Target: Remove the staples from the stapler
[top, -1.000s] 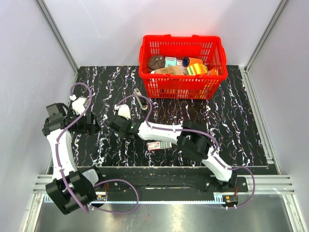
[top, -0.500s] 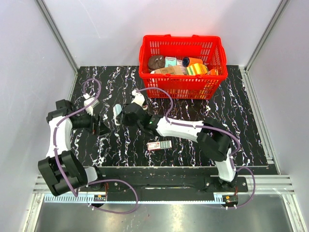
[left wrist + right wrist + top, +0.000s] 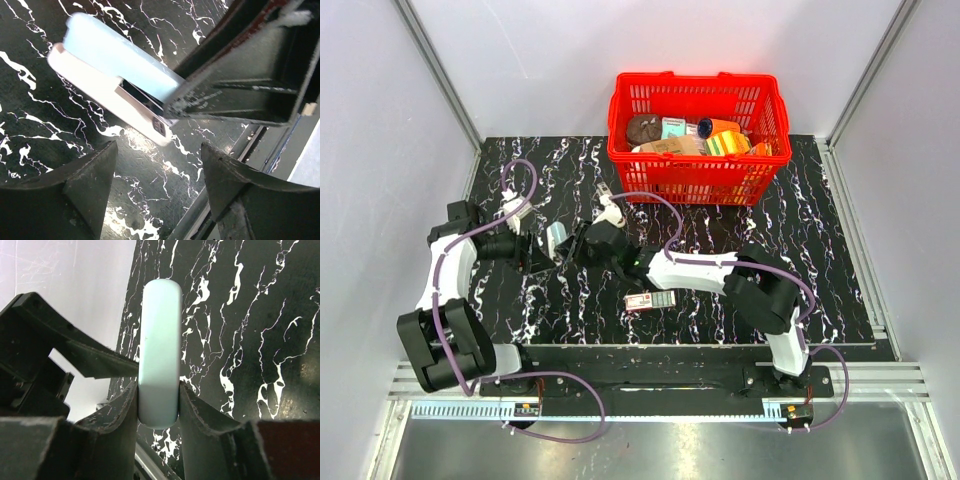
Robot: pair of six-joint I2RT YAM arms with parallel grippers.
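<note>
The left arm [image 3: 445, 285] rises from its base at the near left corner of the surface [image 3: 830, 260] and runs up along the left edge. It bends at the elbow and points its forearm rightward, toward the middle. The left end effector [image 3: 542, 250] has its two fingers [image 3: 85, 180] spread well apart. The right arm [image 3: 710, 272] starts at the near edge, right of centre, folds at the elbow and stretches low across to the surface's left half. The right end effector [image 3: 576, 240] faces the left one, tips close together. Its jaws are closed on the sides of the pale-blue stapler [image 3: 160, 340], which sticks out beyond them.
</note>
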